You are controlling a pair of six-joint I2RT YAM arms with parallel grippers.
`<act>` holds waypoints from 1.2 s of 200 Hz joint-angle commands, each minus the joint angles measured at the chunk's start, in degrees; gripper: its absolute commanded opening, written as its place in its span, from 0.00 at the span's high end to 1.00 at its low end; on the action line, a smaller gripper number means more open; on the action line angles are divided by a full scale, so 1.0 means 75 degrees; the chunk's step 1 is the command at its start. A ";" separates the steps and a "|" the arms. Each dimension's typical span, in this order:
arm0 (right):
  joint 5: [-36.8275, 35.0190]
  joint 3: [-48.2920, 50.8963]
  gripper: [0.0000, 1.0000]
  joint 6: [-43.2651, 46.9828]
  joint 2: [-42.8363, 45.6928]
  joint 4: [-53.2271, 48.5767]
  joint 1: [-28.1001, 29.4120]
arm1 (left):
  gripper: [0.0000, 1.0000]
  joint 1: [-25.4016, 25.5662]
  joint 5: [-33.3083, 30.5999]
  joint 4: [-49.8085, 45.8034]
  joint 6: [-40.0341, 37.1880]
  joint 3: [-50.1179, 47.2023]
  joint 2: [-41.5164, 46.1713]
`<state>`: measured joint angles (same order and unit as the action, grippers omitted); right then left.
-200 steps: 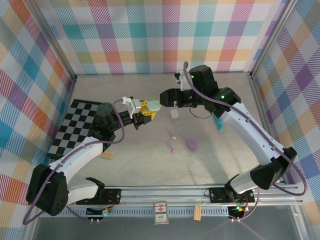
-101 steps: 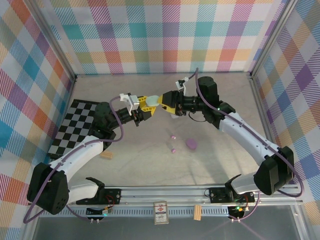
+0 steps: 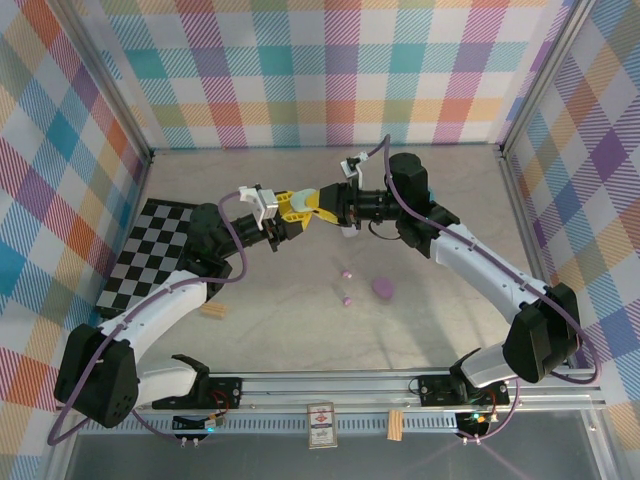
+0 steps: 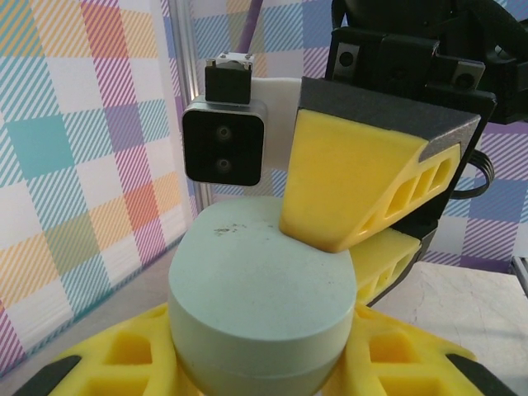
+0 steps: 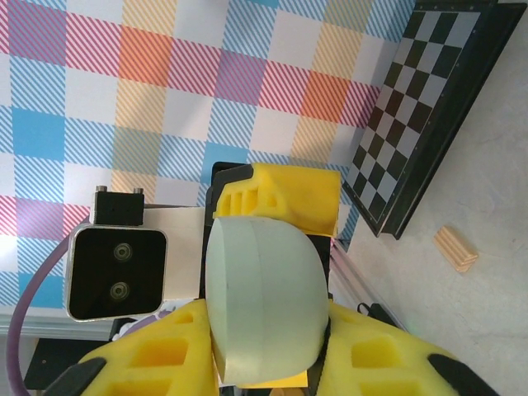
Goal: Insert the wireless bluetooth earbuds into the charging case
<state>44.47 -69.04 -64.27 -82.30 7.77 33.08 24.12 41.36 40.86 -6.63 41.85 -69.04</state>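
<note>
A pale green, pebble-shaped charging case [image 4: 256, 305] is held in the air between both arms, its lid closed. My left gripper [image 4: 260, 363] is shut on its lower half, one yellow finger on each side. My right gripper [image 5: 264, 355] is shut on the case [image 5: 264, 305] from the opposite side, and its yellow fingers [image 4: 355, 190] press on the lid end. In the top view the left gripper [image 3: 300, 209] and the right gripper [image 3: 323, 203] meet tip to tip above the table's middle. Two tiny pink earbuds [image 3: 345, 272] [image 3: 346, 299] lie on the table below.
A purple pebble case [image 3: 382, 288] lies right of the earbuds, and a small white object [image 3: 348, 229] sits under the right gripper. A checkerboard [image 3: 150, 250] and a wooden block [image 3: 212, 312] are at the left. A card [image 3: 320, 425] and a wooden piece [image 3: 397, 425] rest on the front rail.
My right gripper moved left to the case held by the left gripper and closed its fingers on it. The left arm lifted slightly and kept its grip.
</note>
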 commanded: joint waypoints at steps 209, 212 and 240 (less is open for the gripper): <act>-0.2463 0.2091 0.80 0.1952 -0.1467 -0.0976 -0.2520 | 0.00 0.1170 -0.1164 -0.4282 -0.2065 -0.0236 0.0661; -0.2434 0.2066 0.80 0.1975 -0.1582 -0.0904 -0.2534 | 0.00 0.1194 -0.1164 -0.4246 -0.2048 -0.0240 0.0626; -0.2297 0.1619 0.80 0.2173 -0.2589 -0.0685 -0.2525 | 0.00 0.1364 -0.1212 -0.3954 -0.1906 -0.0311 0.0465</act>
<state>26.15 -53.80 -50.63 -97.27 -0.16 13.98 33.26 32.86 8.99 -21.47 40.32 -64.88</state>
